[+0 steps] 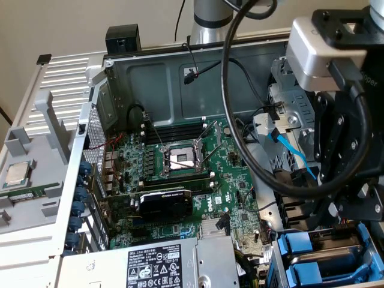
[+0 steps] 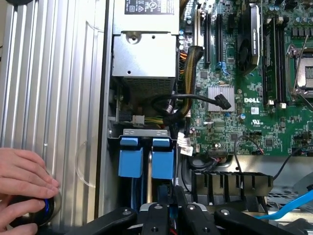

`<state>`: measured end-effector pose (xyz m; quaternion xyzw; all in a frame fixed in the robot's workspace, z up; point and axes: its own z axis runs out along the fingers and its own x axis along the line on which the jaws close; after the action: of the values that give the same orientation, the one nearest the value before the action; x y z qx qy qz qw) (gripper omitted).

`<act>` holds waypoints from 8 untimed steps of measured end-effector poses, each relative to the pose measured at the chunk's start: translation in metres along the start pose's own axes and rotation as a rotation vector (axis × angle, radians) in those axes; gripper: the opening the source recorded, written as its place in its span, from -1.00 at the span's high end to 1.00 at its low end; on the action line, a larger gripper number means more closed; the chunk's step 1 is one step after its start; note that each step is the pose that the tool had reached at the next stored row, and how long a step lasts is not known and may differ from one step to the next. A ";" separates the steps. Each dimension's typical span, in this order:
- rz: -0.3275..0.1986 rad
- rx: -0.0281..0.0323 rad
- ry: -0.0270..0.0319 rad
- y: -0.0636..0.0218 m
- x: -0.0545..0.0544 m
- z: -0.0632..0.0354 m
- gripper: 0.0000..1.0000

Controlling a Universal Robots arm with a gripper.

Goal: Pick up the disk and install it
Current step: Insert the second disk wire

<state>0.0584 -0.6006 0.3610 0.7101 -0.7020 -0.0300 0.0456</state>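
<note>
Plainly, the open case (image 1: 180, 78) takes up most of the scene, lying with its inside exposed. The board (image 2: 244, 132) covers its floor, and the power supply (image 2: 144, 49) sits at one end. Just past the supply is the drive bay (image 2: 146, 132), with two blue carriers standing side by side in its slots. I take the disk (image 2: 163, 164) to be the one in line with the gripper, though from this angle I cannot be sure which of the two it is. Its neighbour, the other carrier (image 2: 131, 159), sits just beside it, and both reach about equally far into the bay. The gripper (image 2: 171, 200) hangs right over the near end of the bay, close to the disk's blue end. Its jaws are drawn nearly together, and I can make out nothing clamped between them. Judging by that, the pick-up is done and the disk is in its slot, so what is left is at most the last bit of seating. Off to the side a hand (image 2: 24, 181) rests on a dark button (image 2: 45, 208) ringed in blue. A loose chip (image 1: 17, 174) lies outside the case, well apart from the work.
</note>
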 end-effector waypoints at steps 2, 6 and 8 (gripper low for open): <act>-0.002 0.0002 -0.0015 -0.0001 0.000 0.0003 0.67; -0.005 0.0008 -0.0133 -0.0009 0.001 0.0004 0.67; -0.005 0.0009 -0.0177 -0.0011 0.003 0.0010 0.67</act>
<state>0.0594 -0.6035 0.3600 0.7117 -0.7005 -0.0361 0.0389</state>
